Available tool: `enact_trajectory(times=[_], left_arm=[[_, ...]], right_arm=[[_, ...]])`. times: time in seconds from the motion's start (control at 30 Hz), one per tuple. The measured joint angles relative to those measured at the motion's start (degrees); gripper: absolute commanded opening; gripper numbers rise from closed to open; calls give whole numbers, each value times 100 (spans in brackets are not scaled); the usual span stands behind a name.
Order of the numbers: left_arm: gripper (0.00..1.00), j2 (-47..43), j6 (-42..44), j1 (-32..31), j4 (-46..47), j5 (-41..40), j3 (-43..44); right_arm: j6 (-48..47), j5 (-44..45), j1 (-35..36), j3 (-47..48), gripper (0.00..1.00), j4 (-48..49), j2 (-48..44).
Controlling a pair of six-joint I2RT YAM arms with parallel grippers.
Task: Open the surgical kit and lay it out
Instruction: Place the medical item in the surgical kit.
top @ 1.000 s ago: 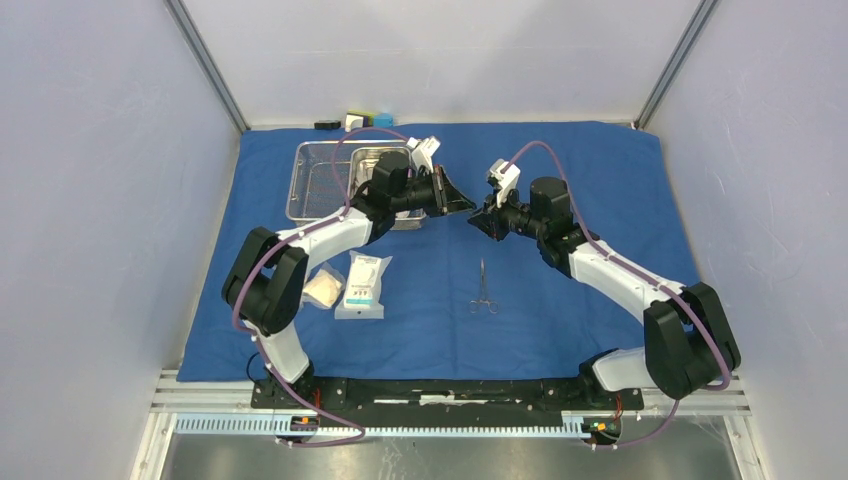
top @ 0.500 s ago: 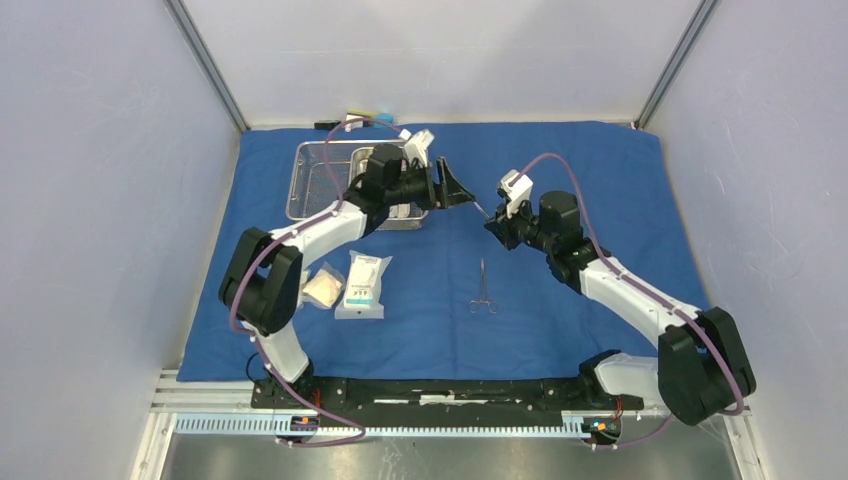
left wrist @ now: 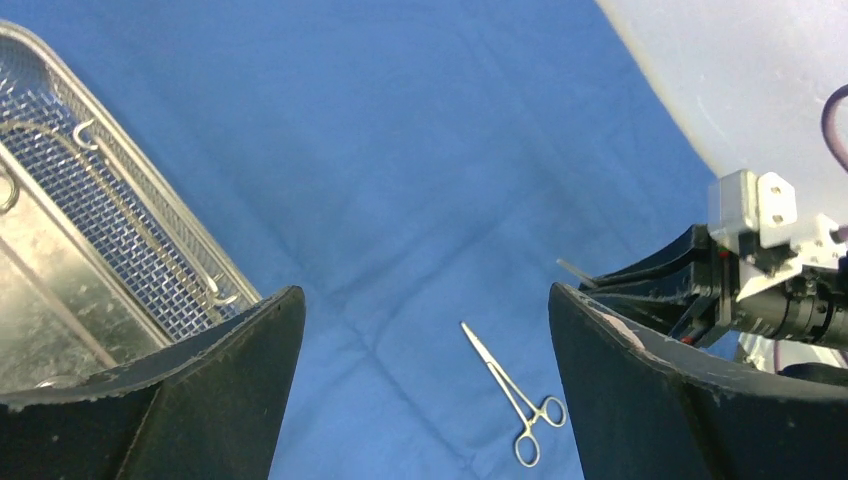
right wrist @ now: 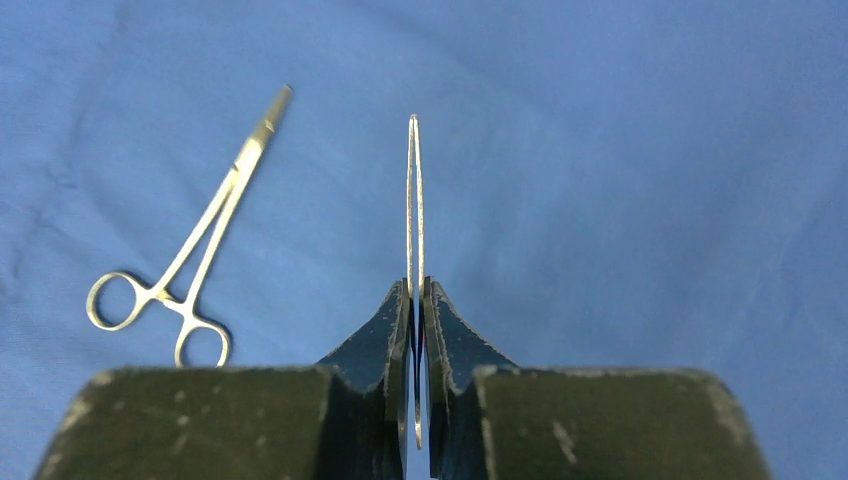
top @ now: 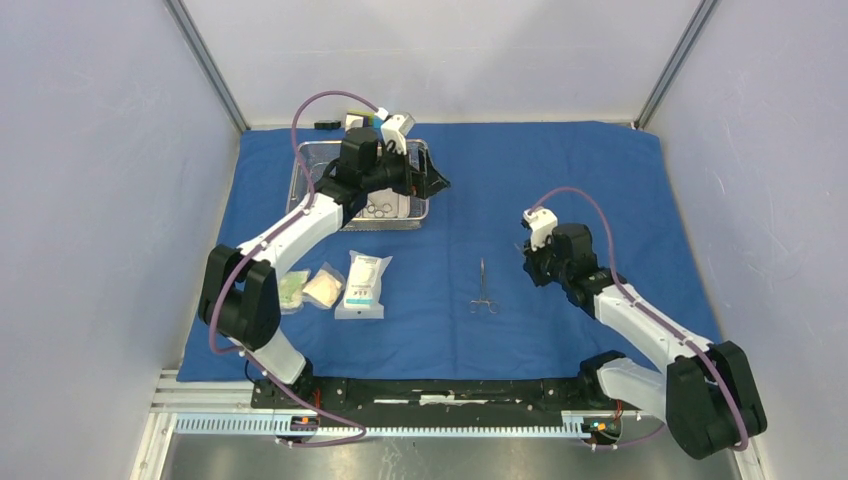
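showing a table from above, covered by a blue cloth (top: 600, 170) spread flat, with two robot arms reaching out from the near edge.

a wire basket (top: 300, 170) sits on the far left part of the cloth, with a smaller steel pan (top: 395, 212) inside its right half. the left gripper (top: 440, 180) hovers over the right end of the basket and pan. its jaws are wide apart and hold nothing. in its own camera view the two dark fingers (left wrist: 200, 390) frame the steel clamps on the cloth, with the basket's mesh wall at the left.

the right gripper (top: 528, 265) is low over the cloth, right of centre. its jaws are pressed together, clamped on a thin steel tool (right wrist: 415, 200) seen edge-on, two slim strips meeting at a tip that sticks out past the fingertips.

a pair of steel scissor-like clamps (top: 484, 288) lies flat on the cloth just left of the right gripper, apart from it, ring handles toward the near edge and tip pointing away.

three packets lie side by side on the near left of the cloth: a white packet (top: 365, 285), a cream packet (top: 322, 287) and a green packet (top: 291, 290), partly hidden behind the left arm.

small blocks (top: 327, 125) sit at the far edge behind the basket.
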Motion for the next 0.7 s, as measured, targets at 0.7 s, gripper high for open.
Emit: enact_trajectory(times=[0.7], left_arm=[[98, -2, 195, 98, -372, -245, -330]], right_arm=[[1143, 595, -857, -710, 8, -625, -205]])
